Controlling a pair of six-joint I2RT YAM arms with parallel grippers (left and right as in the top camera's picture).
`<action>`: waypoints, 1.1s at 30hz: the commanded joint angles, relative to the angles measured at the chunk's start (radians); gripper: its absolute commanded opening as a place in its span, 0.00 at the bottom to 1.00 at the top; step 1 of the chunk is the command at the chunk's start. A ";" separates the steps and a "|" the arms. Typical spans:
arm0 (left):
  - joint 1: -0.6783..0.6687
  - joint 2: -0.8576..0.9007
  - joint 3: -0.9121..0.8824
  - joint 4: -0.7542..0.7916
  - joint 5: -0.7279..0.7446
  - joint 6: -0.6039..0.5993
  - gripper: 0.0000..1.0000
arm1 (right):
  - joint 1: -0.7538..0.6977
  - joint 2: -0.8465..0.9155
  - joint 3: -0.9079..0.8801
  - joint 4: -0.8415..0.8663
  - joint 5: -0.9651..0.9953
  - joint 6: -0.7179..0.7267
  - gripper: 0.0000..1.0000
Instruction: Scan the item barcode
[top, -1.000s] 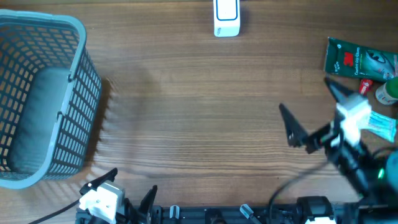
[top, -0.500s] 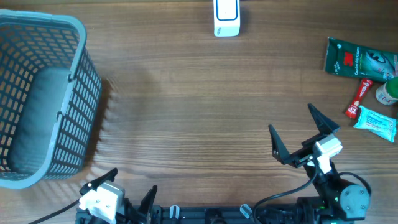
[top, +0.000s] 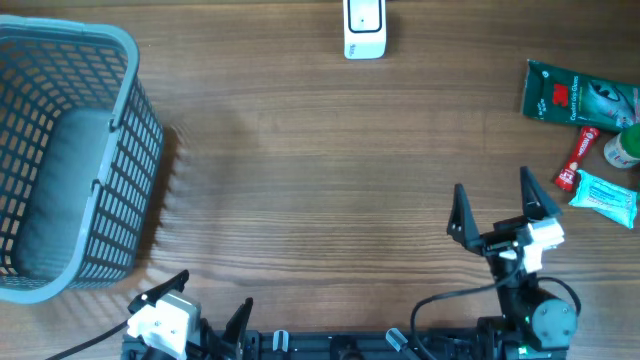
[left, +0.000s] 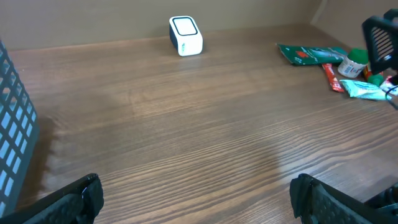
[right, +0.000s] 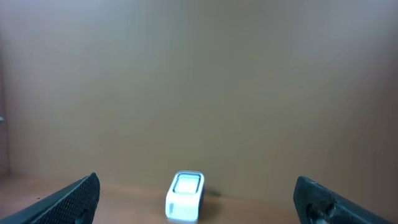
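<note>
- Scanner (top: 363, 28), white, at twelve o'clock on the far edge of the surface (top: 320, 180).
- Down at three o'clock, well apart from it: green packet (top: 575, 97), red stick (top: 577, 158), teal wrapper (top: 604, 195), green-capped bottle (top: 622, 150), all close together.
- Found the right hand (top: 492, 190) near five o'clock, released and spread wide, gripping nothing, just short of the teal wrapper.
- Found the left hand (top: 212, 292) at seven o'clock, likewise released and empty, near the basket (top: 140, 150) at nine.
- Judged the teal wrapper the likeliest pick, being nearest: light, soft, crinkly film, apt to slide on the wood and to buckle under a hard squeeze.
- Reckoned it best taken across the narrow middle or by a crimped end seam, gently, with the printed face left uncovered for the scanner.
- Judged the green-capped bottle stiffer but rounder, liable to roll.
- Could not make out a barcode on any of them.
</note>
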 joint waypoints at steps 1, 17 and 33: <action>-0.002 -0.007 -0.001 0.001 0.009 -0.009 1.00 | -0.029 -0.013 -0.003 -0.090 0.018 0.008 1.00; -0.002 -0.007 -0.001 0.001 0.009 -0.009 1.00 | -0.093 -0.013 -0.003 -0.330 -0.009 -0.005 1.00; -0.002 -0.007 -0.001 0.001 0.009 -0.009 1.00 | -0.092 -0.011 -0.003 -0.329 -0.013 -0.001 1.00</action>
